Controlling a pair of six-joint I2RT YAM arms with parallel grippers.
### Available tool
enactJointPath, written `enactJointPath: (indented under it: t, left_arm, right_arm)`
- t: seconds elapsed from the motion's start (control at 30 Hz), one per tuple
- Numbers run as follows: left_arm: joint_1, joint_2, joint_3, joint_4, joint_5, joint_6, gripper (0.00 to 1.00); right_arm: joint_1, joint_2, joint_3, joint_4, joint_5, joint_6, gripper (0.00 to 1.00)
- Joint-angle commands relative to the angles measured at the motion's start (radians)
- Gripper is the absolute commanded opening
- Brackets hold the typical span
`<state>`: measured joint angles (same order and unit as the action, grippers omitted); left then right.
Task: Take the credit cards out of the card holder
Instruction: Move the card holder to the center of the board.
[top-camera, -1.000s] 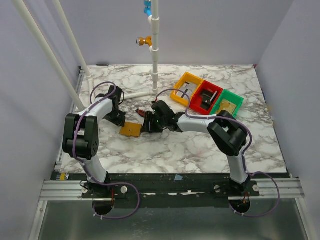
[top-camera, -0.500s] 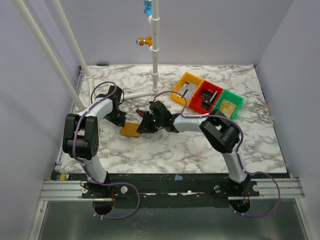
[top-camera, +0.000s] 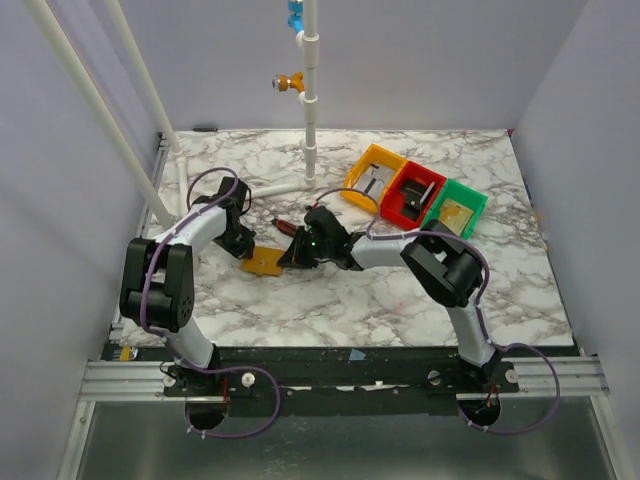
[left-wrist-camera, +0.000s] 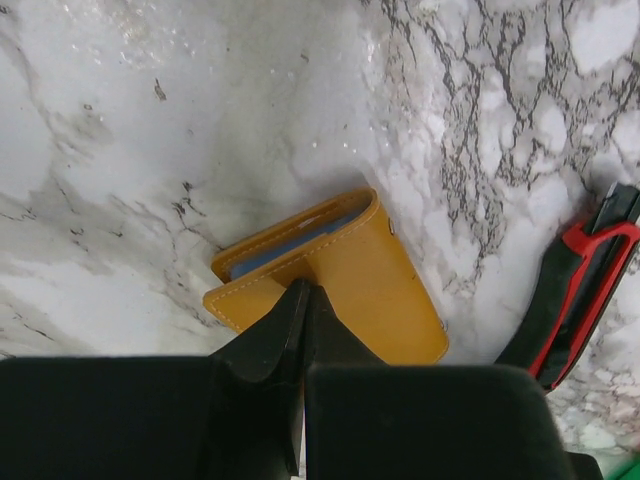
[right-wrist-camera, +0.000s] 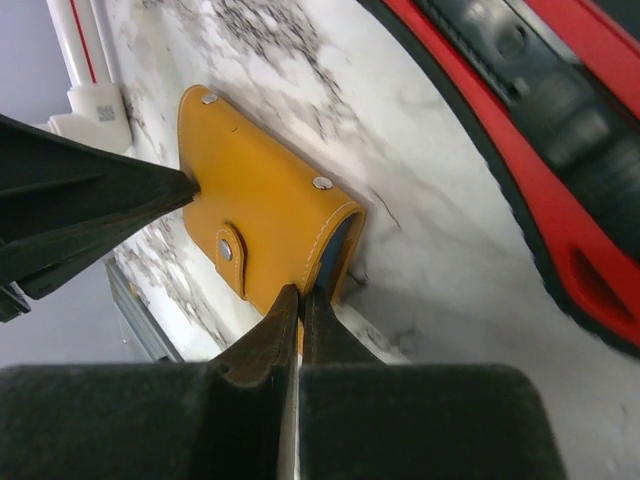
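The card holder (top-camera: 263, 261) is a mustard-brown wallet lying folded on the marble, also seen in the left wrist view (left-wrist-camera: 360, 275) and the right wrist view (right-wrist-camera: 265, 215). A pale blue strip (left-wrist-camera: 290, 245) shows inside its open edge; I cannot tell card from lining, so the credit cards stay hidden. My left gripper (top-camera: 246, 249) (left-wrist-camera: 303, 292) is shut, its tips pressing on the holder's left edge. My right gripper (top-camera: 289, 256) (right-wrist-camera: 297, 295) is shut, pinching the rim of the holder's top cover at the open side.
A red-and-black utility knife (top-camera: 284, 227) (left-wrist-camera: 580, 290) (right-wrist-camera: 540, 110) lies just behind the holder, close to my right gripper. Orange (top-camera: 366, 168), red (top-camera: 398, 210) and green (top-camera: 470, 196) bins sit at the back right. A white pole (top-camera: 310, 130) stands at the back.
My right gripper's jaws have closed onto the holder's cover rim. The left gripper has shifted slightly toward the holder. The holder has barely moved.
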<state>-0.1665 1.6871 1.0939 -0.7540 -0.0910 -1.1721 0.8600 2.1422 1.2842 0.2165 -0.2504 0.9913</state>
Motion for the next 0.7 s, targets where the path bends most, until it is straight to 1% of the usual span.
enactJointPath:
  t: [0.0, 0.17, 0.3, 0.43, 0.47, 0.57, 0.67]
  left_arm:
    - [-0.022, -0.095, -0.053, 0.024, 0.024, 0.058, 0.03]
    - [-0.074, -0.201, -0.073, 0.022, 0.001, 0.109, 0.15]
    - [-0.165, -0.264, -0.107, 0.023, -0.034, 0.126, 0.16]
    - [-0.270, -0.309, -0.191, 0.064, -0.024, 0.100, 0.10]
    - [-0.292, -0.315, -0.217, 0.082, -0.011, 0.091, 0.08]
    - [-0.360, -0.331, -0.282, 0.136, 0.026, 0.070, 0.00]
    - [-0.435, -0.332, -0.307, 0.167, 0.041, 0.055, 0.00]
  right_arm:
    - [0.004, -0.082, -0.105, 0.005, 0.072, 0.037, 0.01]
    - [0.003, -0.228, -0.302, 0.007, 0.137, 0.109, 0.01]
    - [0.004, -0.390, -0.503, 0.011, 0.199, 0.201, 0.01]
    - [0.004, -0.570, -0.680, -0.016, 0.246, 0.266, 0.01]
    - [0.004, -0.609, -0.714, -0.044, 0.280, 0.278, 0.01]
    - [0.003, -0.740, -0.806, -0.103, 0.306, 0.299, 0.01]
    - [0.004, -0.820, -0.841, -0.179, 0.308, 0.287, 0.01]
